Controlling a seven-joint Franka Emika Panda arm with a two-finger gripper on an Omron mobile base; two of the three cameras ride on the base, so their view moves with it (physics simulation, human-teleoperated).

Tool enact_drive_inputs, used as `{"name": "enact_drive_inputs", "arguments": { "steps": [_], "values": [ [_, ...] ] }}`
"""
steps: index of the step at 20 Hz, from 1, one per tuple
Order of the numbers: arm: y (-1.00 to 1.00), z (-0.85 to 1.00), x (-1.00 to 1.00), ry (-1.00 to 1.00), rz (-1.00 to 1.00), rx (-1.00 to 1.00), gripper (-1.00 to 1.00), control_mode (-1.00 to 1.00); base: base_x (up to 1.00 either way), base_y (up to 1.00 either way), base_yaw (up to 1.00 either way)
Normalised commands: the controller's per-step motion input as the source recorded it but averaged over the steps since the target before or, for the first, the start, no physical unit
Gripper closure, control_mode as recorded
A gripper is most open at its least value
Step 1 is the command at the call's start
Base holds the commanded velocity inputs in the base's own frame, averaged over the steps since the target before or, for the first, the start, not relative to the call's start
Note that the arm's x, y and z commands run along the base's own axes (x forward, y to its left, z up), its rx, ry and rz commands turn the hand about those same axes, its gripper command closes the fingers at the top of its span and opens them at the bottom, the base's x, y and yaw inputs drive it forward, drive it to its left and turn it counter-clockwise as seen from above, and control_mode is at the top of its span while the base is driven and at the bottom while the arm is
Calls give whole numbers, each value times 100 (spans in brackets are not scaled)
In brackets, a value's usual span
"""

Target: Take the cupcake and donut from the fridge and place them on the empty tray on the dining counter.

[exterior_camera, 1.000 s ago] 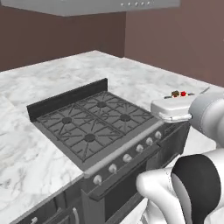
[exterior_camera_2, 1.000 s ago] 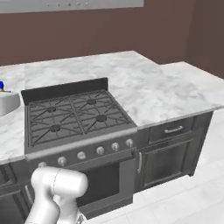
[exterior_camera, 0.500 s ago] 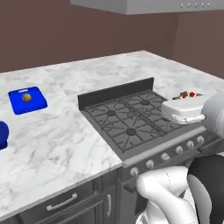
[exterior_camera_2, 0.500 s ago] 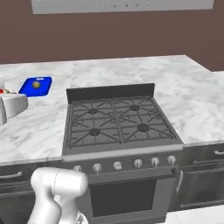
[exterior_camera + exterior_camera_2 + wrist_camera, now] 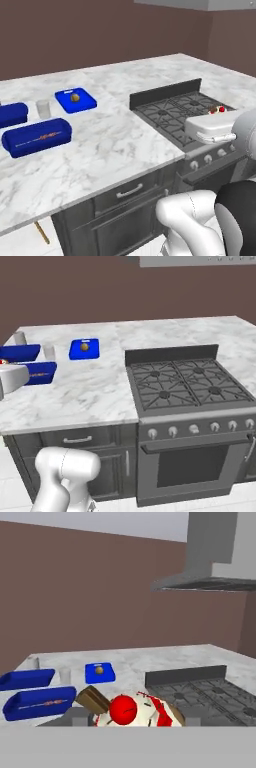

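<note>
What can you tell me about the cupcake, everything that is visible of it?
The cupcake is small, with white frosting streaked red, a round red topping and a brown one at its left side. In the hand view it sits tilted, close at the bottom, between the tips of the tool, which grips it. Its lower part is hidden. From the left base view only its red top peeks above the white hand, over the stove.

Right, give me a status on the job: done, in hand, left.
Done: the cupcake is out of the fridge. In hand: the claw holds it close as the robot faces the marble counter beside the stove. Left: setting it on the empty tray, then fetching the donut.
</note>
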Motion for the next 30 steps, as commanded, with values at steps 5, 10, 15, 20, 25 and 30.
{"name": "enact_drive_inputs", "arguments": {
  "steps": [5, 10, 15, 20, 25, 30],
  "values": [
    [0, 0, 0, 0, 0, 0, 100, 100, -21, 100, 0],
    [0, 0, 0, 0, 0, 0, 100, 100, 0, 100, 0],
    [0, 0, 0, 0, 0, 0, 100, 100, 0, 100, 0],
    [0, 0, 0, 0, 0, 0, 100, 100, 0, 100, 0],
    [0, 0, 0, 0, 0, 0, 100, 100, 31, 100, -1],
    [0, 0, 0, 0, 0, 0, 100, 100, 97, 100, -15]
  ]
}}
